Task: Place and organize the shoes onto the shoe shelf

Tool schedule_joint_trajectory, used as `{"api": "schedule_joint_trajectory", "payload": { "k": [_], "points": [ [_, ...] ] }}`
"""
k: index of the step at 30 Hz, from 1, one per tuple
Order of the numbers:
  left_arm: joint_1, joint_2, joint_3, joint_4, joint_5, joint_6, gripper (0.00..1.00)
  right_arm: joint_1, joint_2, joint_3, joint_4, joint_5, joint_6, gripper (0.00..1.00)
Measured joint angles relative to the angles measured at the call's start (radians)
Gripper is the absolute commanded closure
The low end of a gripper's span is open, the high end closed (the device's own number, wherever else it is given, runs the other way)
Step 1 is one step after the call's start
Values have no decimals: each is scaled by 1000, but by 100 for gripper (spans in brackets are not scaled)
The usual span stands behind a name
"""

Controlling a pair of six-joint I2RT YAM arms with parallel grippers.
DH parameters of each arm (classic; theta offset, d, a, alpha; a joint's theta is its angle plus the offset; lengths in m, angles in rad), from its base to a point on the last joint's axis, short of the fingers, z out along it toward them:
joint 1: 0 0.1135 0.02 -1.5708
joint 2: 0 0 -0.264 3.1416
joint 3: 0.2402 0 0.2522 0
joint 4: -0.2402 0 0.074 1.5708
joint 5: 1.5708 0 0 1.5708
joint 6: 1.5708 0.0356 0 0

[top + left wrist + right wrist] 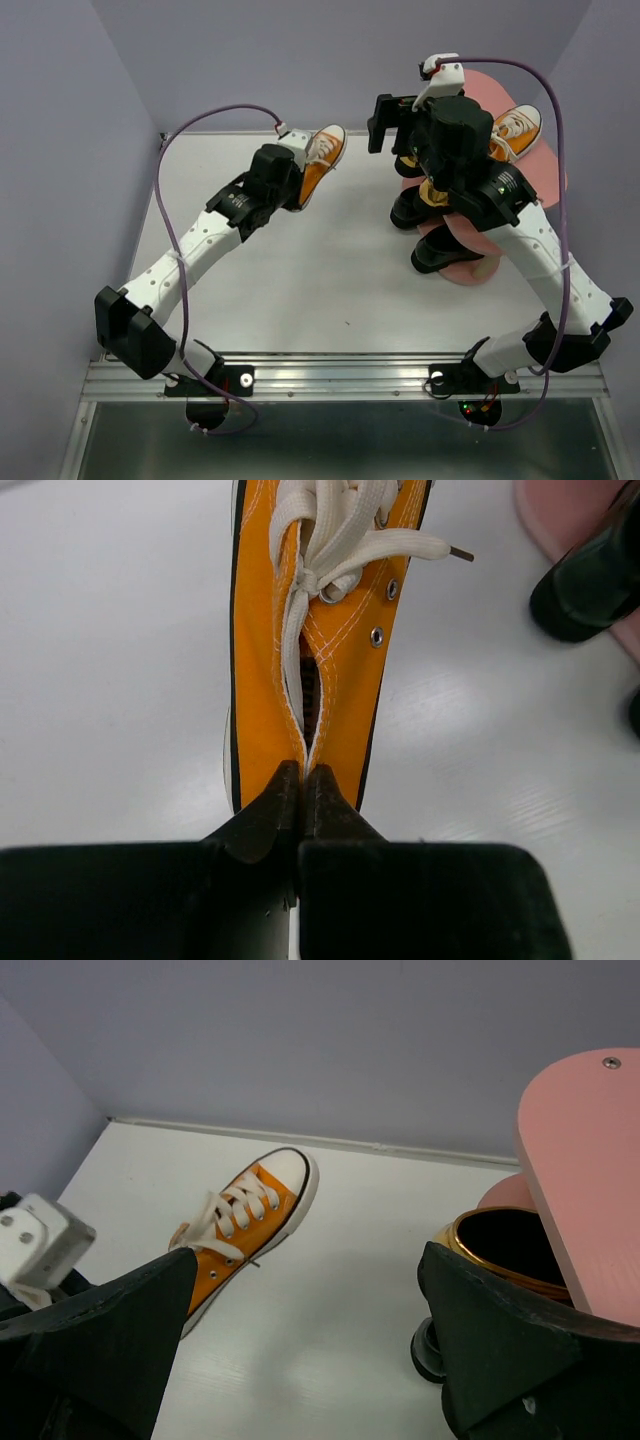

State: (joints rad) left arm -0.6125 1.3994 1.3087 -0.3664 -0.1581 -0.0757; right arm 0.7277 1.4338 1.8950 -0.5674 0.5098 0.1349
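An orange sneaker [326, 154] with white laces hangs above the white table at the back, left of centre. My left gripper [302, 182] is shut on its heel. In the left wrist view the fingertips [282, 785] pinch the two sides of the sneaker [335, 640] collar together. My right gripper [393, 122] hangs open above the table beside the pink shoe shelf [545, 165], with nothing between its fingers [100, 1330]. A second orange sneaker [516, 127] rests on the shelf. A gold loafer [500, 1245] and glossy black shoes [411, 209] sit at the shelf's left side.
Lilac walls close in the back and both sides. Another black shoe [440, 254] sits on the lowest pink board [478, 270]. The right arm covers much of the shelf from above. A pink board [590, 1150] juts out close to my right finger.
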Motion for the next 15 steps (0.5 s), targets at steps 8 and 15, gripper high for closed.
{"api": "schedule_joint_trajectory", "payload": {
  "k": [8, 15],
  "points": [
    [1, 67, 349, -93, 44, 98, 100, 0, -97, -1, 16, -3, 13, 0],
    [1, 194, 550, -155, 161, 142, 100, 0, -190, 0, 67, -6, 24, 0]
  ]
}}
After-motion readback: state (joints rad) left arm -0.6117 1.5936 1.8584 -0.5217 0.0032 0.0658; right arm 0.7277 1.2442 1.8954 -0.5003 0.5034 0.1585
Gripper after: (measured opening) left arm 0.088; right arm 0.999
